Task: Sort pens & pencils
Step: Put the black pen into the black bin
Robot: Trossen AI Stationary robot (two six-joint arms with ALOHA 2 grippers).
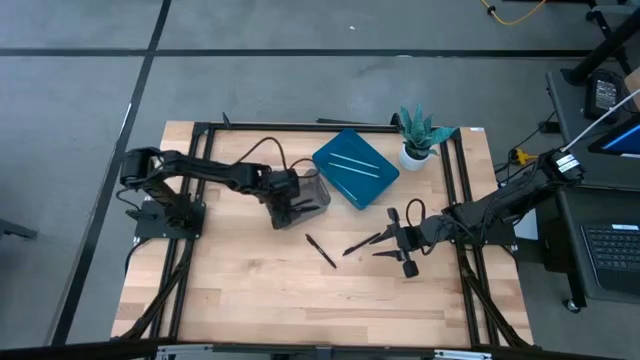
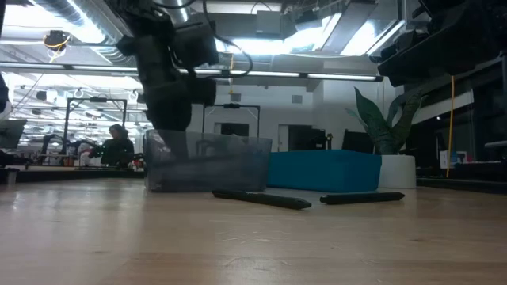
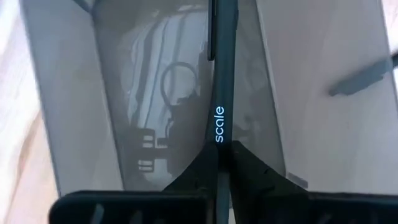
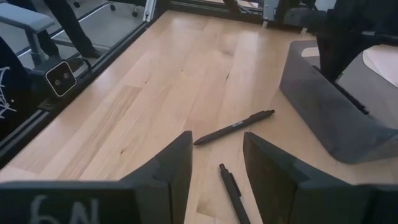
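the left tool hangs over the smoky clear bin toward the far-left part of the worktop, its fingers clenched on a black pen marked "scale", which points down into the bin's open mouth in the left wrist view. by my reading the step in hand is dropping this black stick into the bin; the next move calls for letting go while the pen is well inside the walls, so it falls in rather than tipping over the rim. just right of the bin, still toward the far edge, sits a blue tray with two thin light blue sticks lying on it, which suggests the pale ones go there and the dark ones in the bin. nearer the middle of the worktop a second black pen lies loose, and a third black pen lies a little to its right, apart from it; both show flat on the wood in the low view. a potted plant stands at the far-right corner. the right tool waits raised near the right edge, released with its fingers partly open, facing the two loose pens and holding nothing; it seems well placed to take the nearer one once the left arm clears.
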